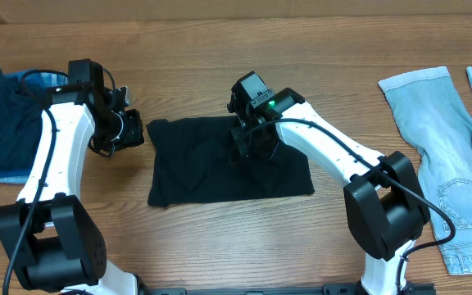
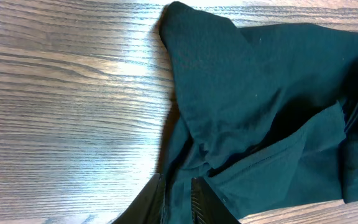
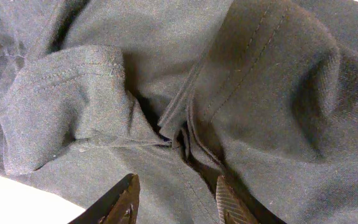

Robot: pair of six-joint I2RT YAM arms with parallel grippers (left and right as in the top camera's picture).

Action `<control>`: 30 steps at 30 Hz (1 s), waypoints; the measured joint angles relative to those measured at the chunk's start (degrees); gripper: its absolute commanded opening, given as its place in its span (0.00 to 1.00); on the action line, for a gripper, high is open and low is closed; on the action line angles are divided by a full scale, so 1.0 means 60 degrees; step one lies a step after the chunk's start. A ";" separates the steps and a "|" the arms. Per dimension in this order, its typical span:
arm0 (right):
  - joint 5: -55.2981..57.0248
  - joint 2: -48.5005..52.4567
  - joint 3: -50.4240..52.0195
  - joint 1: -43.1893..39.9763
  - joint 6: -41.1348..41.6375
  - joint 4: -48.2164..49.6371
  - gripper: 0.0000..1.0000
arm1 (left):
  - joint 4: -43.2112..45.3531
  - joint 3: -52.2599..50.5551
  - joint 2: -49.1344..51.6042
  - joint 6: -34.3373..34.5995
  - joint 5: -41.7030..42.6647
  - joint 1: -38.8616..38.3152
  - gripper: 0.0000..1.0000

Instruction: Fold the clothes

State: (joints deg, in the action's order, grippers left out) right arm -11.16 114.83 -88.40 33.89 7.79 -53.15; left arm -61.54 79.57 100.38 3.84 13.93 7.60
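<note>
The clothes [image 1: 220, 164] are a black garment lying roughly folded into a rectangle at the table's middle. My left gripper [image 1: 133, 131] is at the garment's left edge; in the left wrist view its fingers [image 2: 178, 186] are nearly shut and hold nothing. My right gripper [image 1: 252, 143] hovers over the garment's upper middle. In the right wrist view its jaws [image 3: 176, 193] stand apart above the bunched fabric [image 3: 166, 62], with a hemmed flap to the left, and they hold nothing.
A dark navy-blue garment [image 1: 2, 123] lies at the far left, just behind the left arm. A light-blue denim piece [image 1: 445, 147] is spread at the far right. Bare wooden table [image 1: 220, 49] surrounds the black garment.
</note>
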 measured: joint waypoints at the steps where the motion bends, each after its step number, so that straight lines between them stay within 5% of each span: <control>1: 0.0011 0.0000 0.0000 -0.0007 -0.0007 -0.0015 0.41 | 0.0000 0.0000 0.0000 0.0000 0.0000 0.0000 0.19; 10: 0.1246 0.0000 -0.0015 -0.0936 0.1417 -0.2871 0.43 | -0.0004 0.0000 0.0000 0.0000 0.0004 0.0000 0.19; 27: 0.0171 0.0000 0.0954 -0.0758 0.1483 -0.1967 0.44 | -0.0004 0.0000 0.0000 -0.0004 0.0000 0.0000 0.19; 29: 0.0098 0.0000 0.1075 -0.0758 0.1479 -0.1876 0.34 | -0.0004 0.0000 0.0000 0.0000 0.0000 0.0004 0.19; 30: 0.0087 0.0000 0.1111 -0.0758 0.1483 -0.1865 0.14 | 0.0000 0.0000 0.0000 -0.0004 0.0000 0.0004 0.19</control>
State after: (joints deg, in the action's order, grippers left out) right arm -10.63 114.83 -81.73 29.34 16.69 -64.34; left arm -61.54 79.57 100.38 3.81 13.93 7.62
